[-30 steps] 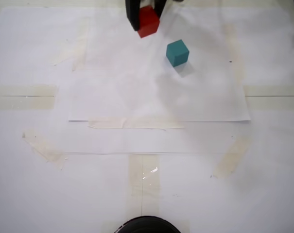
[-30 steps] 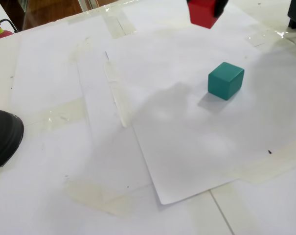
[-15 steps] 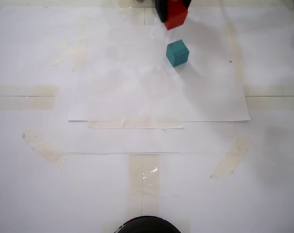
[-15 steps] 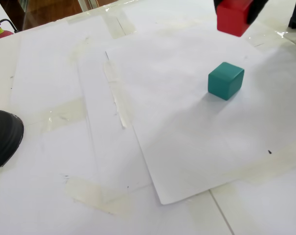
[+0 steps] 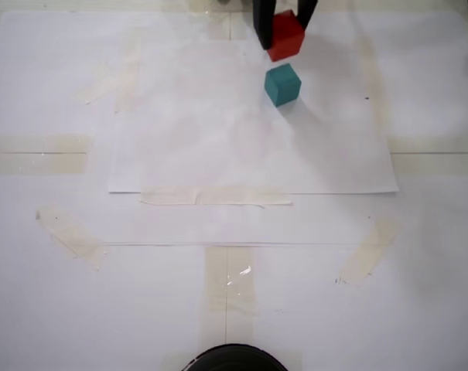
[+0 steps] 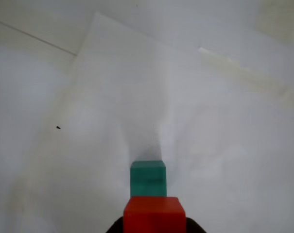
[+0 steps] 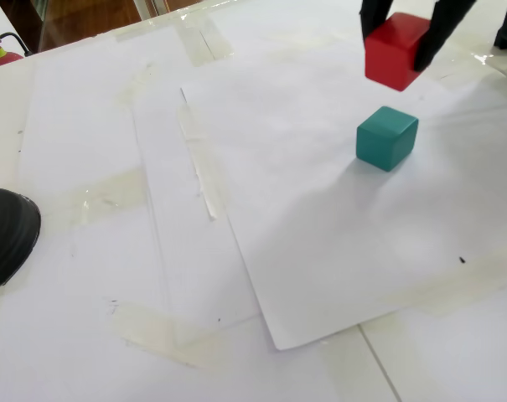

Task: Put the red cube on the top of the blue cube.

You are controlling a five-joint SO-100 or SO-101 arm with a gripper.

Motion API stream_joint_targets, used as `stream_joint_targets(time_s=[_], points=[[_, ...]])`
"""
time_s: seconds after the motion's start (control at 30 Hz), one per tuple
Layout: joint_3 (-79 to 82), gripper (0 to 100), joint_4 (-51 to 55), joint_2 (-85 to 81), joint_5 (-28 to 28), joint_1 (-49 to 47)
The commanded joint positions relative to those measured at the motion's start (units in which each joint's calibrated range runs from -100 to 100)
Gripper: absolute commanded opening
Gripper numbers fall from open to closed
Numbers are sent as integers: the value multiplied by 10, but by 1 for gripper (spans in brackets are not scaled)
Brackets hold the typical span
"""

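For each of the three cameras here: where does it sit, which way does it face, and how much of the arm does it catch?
A fixed view: overhead, looking straight down; gripper enters at top edge, holding the red cube near the blue cube.
Another fixed view: low, oblique from a corner; gripper at top right.
Wrist view: rides on the gripper, looking down past the red cube; only dark fingertips show.
All three show both cubes.

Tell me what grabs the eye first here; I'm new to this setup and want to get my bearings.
The red cube stands out most, held off the table between the dark fingers at the top of a fixed view. Just below it sits the teal cube, alone on a white paper sheet taped to the table.
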Motion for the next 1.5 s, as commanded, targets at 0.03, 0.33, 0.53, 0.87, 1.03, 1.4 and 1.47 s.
stream_joint_targets(time_s=[0.03,0.33,0.53,0.87,1.03,1.4,1.47], points=[[11,11,-36,3,-12,-13],[38,11,-81,22,-17,-20],[55,12,-104,31,-10,-18],[78,12,-121,28,-8,-13],[96,12,-137,27,-7,-11],[109,14,-148,20,-9,-13],[109,14,-147,18,-9,-13]])
